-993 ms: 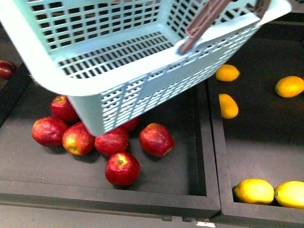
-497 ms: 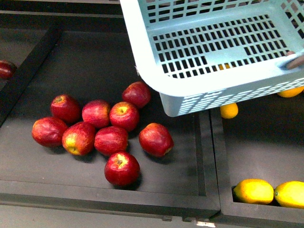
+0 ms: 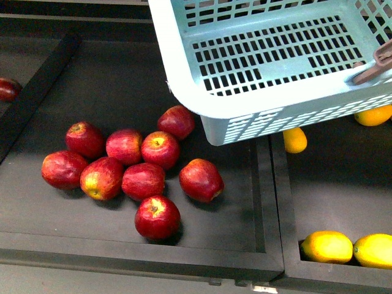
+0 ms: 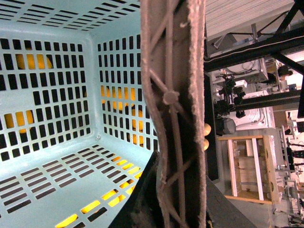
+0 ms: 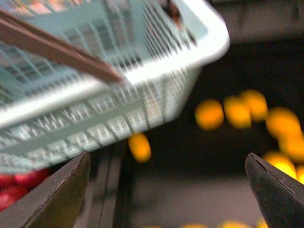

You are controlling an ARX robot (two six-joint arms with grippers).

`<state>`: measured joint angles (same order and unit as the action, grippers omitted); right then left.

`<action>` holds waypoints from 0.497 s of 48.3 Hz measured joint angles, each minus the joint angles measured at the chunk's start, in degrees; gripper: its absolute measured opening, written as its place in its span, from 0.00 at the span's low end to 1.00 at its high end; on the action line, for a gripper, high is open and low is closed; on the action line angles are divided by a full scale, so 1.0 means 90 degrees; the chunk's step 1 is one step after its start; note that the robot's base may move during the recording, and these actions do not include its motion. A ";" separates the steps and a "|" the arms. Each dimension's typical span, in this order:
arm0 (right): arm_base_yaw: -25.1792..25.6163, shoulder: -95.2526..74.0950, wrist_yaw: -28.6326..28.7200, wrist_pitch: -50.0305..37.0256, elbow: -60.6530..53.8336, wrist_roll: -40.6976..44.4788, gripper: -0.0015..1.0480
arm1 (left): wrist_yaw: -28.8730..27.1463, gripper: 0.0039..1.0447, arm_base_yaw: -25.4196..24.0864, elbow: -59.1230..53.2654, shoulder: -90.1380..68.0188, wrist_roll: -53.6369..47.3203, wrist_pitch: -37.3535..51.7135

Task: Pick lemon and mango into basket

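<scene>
we've got the left hand clamped on the handle of the basket, right hand wide open, empty, near it.

Teal slotted basket hangs tilted and empty. In the right tray, a small yellow-orange mango peeks from under the basket's front wall; two longer yellow lemons lie at the near edge
</scene>
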<state>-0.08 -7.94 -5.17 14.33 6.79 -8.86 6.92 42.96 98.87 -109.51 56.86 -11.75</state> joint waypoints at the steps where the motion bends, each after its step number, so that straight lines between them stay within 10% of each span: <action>1: 0.0109 -0.0466 -0.0053 0.0600 0.0277 -0.0403 0.92 | 0.0000 0.06 0.0000 0.0000 0.0000 0.0005 0.0000; 6: 0.1086 -0.1792 0.0398 0.1508 0.0714 -0.1676 0.92 | -0.0010 0.06 0.0015 0.0000 0.0000 -0.0010 0.0007; 15: 0.3738 -0.3060 0.1484 -0.0029 0.1039 -0.1156 0.92 | -0.0078 0.06 0.0010 -0.0002 0.0000 -0.0010 0.0007; 24: 0.5217 -0.5260 0.1469 -0.1532 0.1341 -0.0617 0.92 | -0.0032 0.06 0.0007 -0.0002 0.0000 -0.0005 0.0007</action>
<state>46.87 -55.29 8.05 0.54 18.85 -14.41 6.63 43.03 98.85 -109.51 56.82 -11.68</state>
